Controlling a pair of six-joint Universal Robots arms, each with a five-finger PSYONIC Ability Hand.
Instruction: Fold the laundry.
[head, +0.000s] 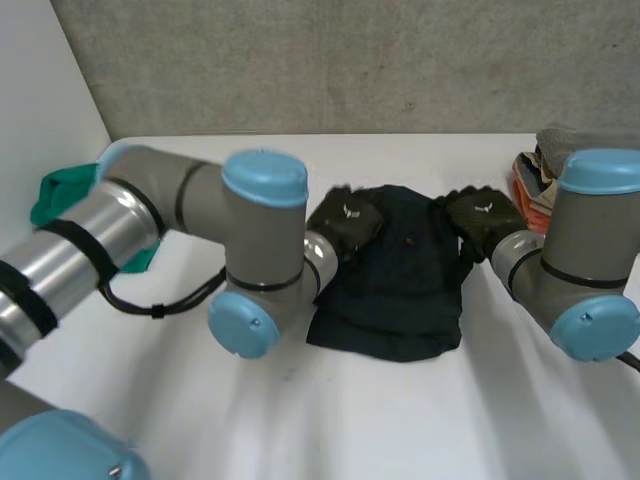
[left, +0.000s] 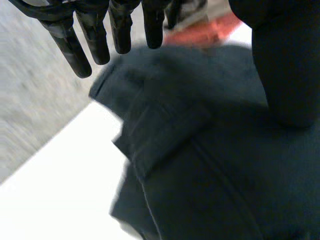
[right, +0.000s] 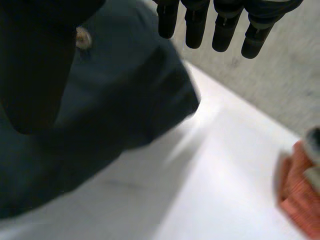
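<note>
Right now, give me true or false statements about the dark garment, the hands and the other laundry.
1. The dark garment lies in the middle of the white table. True.
2. The left hand grips the green cloth. False: its straight fingers are over the dark garment; the green cloth lies behind the left arm.
3. The right hand is open at the garment's far right corner. True.
4. The pile of laundry sits at the table's near edge. False: the pile sits at the far right edge.
</note>
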